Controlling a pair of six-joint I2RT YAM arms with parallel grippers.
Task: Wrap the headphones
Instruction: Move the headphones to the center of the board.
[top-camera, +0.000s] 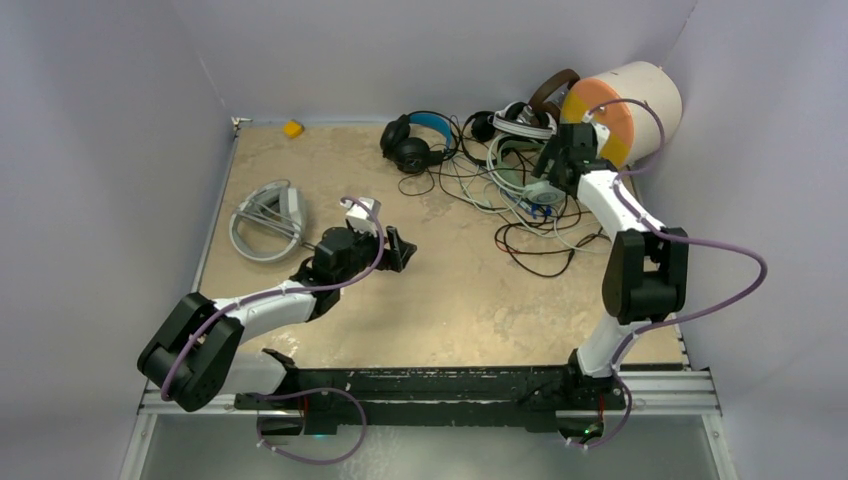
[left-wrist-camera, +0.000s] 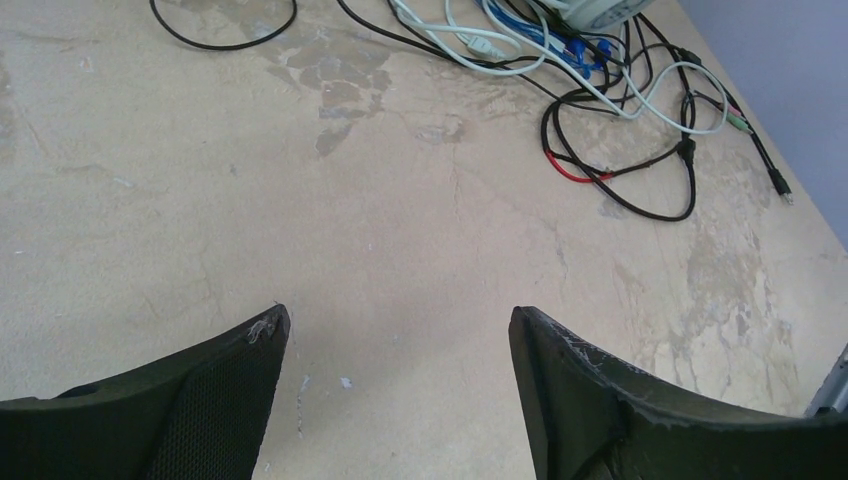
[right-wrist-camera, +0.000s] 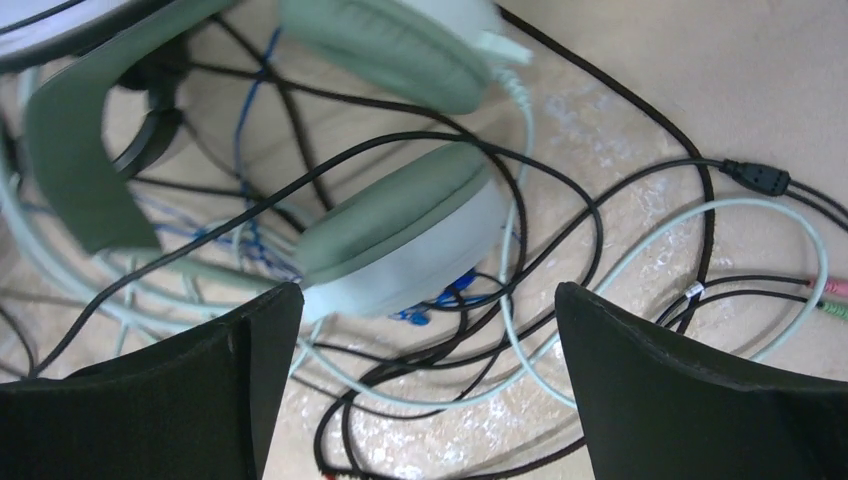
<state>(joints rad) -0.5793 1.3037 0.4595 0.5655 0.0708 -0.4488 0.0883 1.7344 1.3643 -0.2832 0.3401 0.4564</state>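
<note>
Several headphones lie at the back of the table. A white-grey pair (top-camera: 265, 222) rests alone at the left. A black pair with a blue headband (top-camera: 415, 140), a black-and-white pair (top-camera: 520, 120) and a brown pair (top-camera: 550, 92) sit in a heap with tangled cables (top-camera: 530, 235). My right gripper (top-camera: 548, 185) hovers open over the mint-green pair (right-wrist-camera: 400, 230), whose ear cup lies just beyond the right gripper (right-wrist-camera: 428, 295), nothing between the fingers. My left gripper (top-camera: 400, 250) stands open over bare table, empty in the left wrist view (left-wrist-camera: 395, 320), cables (left-wrist-camera: 620, 150) far ahead.
A big cream cylinder with an orange face (top-camera: 625, 105) lies at the back right, close behind the right wrist. A small yellow block (top-camera: 292, 128) sits at the back left edge. Walls enclose the table (top-camera: 330, 330) on three sides.
</note>
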